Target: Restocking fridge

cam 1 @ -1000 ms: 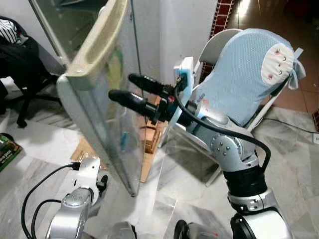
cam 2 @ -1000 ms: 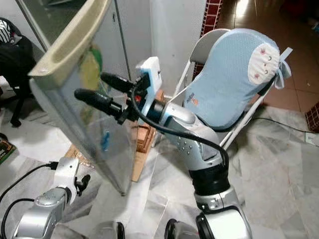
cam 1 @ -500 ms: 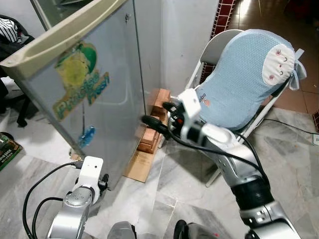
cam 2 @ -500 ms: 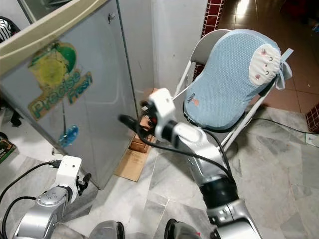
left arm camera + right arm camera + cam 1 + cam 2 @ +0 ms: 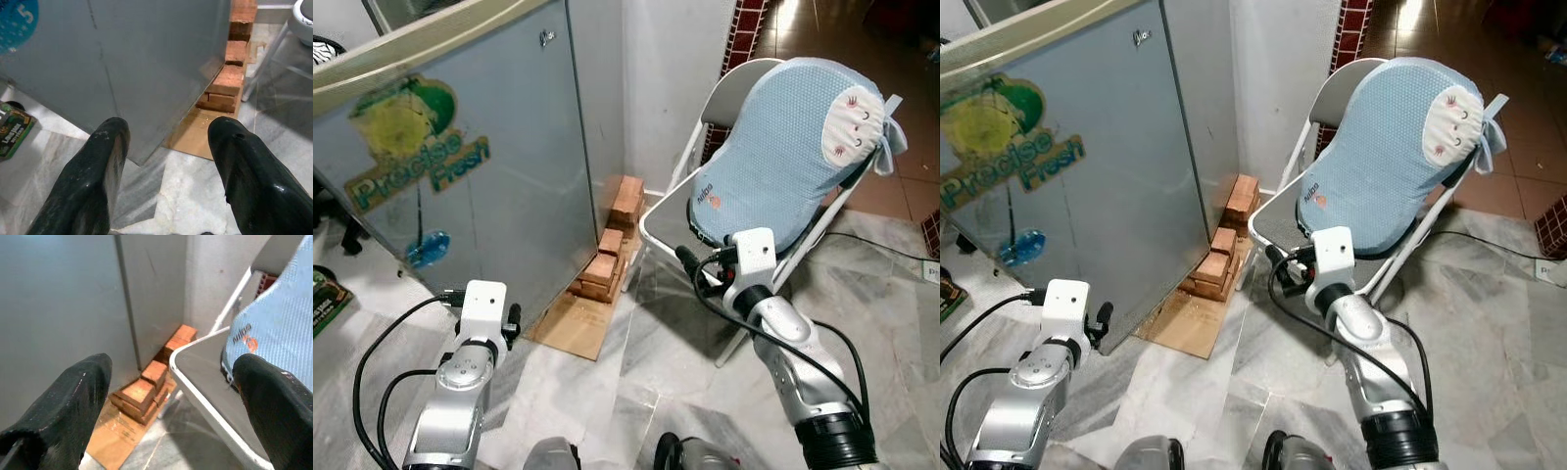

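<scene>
Beside partly open fridge door [image 5: 460, 166], left gripper [image 5: 166, 171] jaws wide, right gripper [image 5: 171, 401] jaws wide near chair [image 5: 680, 211], both empty.

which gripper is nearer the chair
Right. The right gripper hangs just in front of the chair seat's edge; the left gripper is low by the fridge door, across the bricks from the chair.

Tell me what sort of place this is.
Probably a lived-in home, in a corner off the kitchen: a grey fridge with a "Precise Fresh" sticker, a folding chair bearing a blue cushion, and bricks stacked on a marble-tile floor.
</scene>
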